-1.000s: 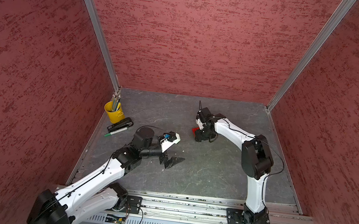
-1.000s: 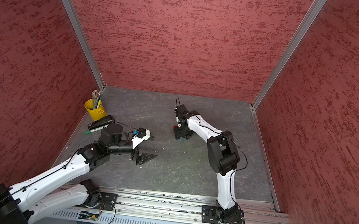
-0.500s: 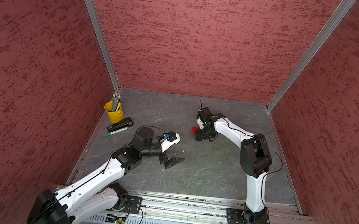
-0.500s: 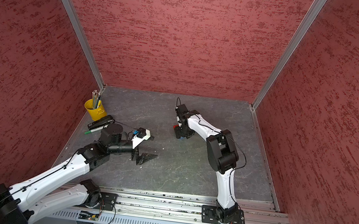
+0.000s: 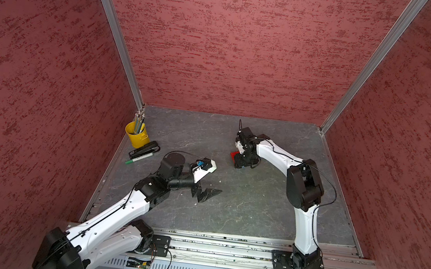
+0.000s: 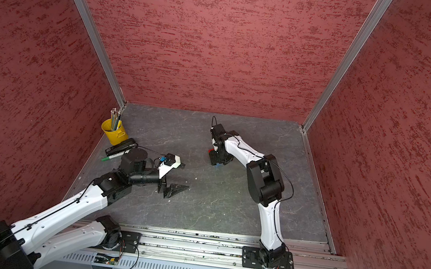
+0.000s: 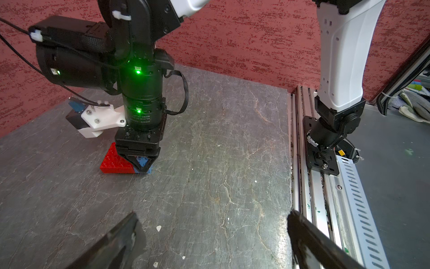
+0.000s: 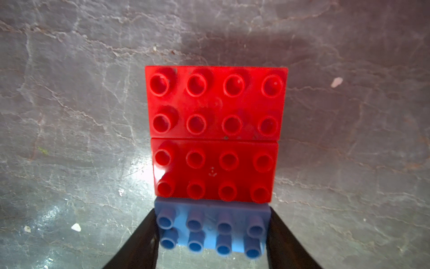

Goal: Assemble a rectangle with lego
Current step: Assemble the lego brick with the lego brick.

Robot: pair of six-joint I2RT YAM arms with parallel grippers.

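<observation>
The right gripper (image 7: 141, 164) was clamped on the blue brick's (image 8: 210, 229) short ends, long axis spanning the jaws. Its long side met the red pair (image 8: 214, 137) straight ahead on the table (image 8: 69, 93). The left gripper (image 5: 207, 193) gaped empty, well apart — the right arm was nearer.

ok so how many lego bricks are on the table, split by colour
red bricks: 2
blue brick: 1, held between the fingers of the right end effector
total: 3 bricks in view
</observation>
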